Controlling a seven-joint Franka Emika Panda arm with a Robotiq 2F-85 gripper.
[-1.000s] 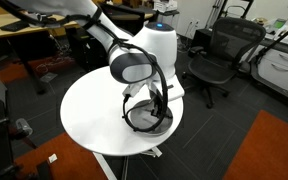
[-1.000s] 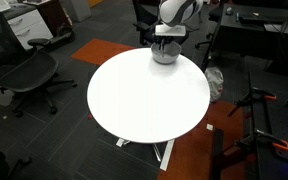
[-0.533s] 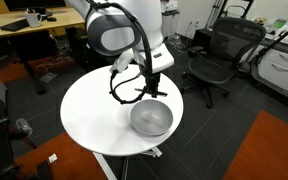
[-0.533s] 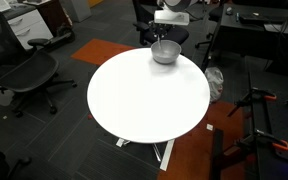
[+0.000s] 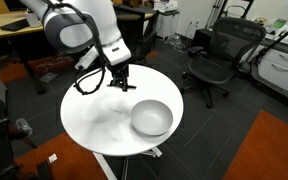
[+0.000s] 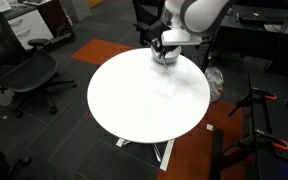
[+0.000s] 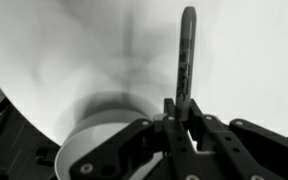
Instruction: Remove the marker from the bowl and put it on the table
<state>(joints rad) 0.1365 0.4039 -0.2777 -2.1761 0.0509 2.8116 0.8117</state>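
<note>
My gripper [image 5: 119,80] is shut on the marker [image 7: 187,50], a slim dark stick that pokes out past the fingertips [image 7: 181,105] in the wrist view. It hangs over the bare white table [image 5: 92,122], near the far rim, clear of the bowl. The grey-white bowl [image 5: 151,117] stands empty on the table's right part, and shows at the lower left of the wrist view [image 7: 92,135]. In an exterior view the gripper [image 6: 160,45] partly covers the bowl [image 6: 169,57] at the far edge of the table [image 6: 144,100].
Black office chairs [image 5: 216,55] [image 6: 24,70] stand around the table. A wooden desk [image 5: 29,25] is behind it. An orange carpet patch [image 5: 274,150] lies on the floor. Tripod legs [image 6: 259,120] stand near the table.
The arm has lifted out of the bowl with the marker and swung away from it, across the table towards the far rim. The bowl is now uncovered and empty.
</note>
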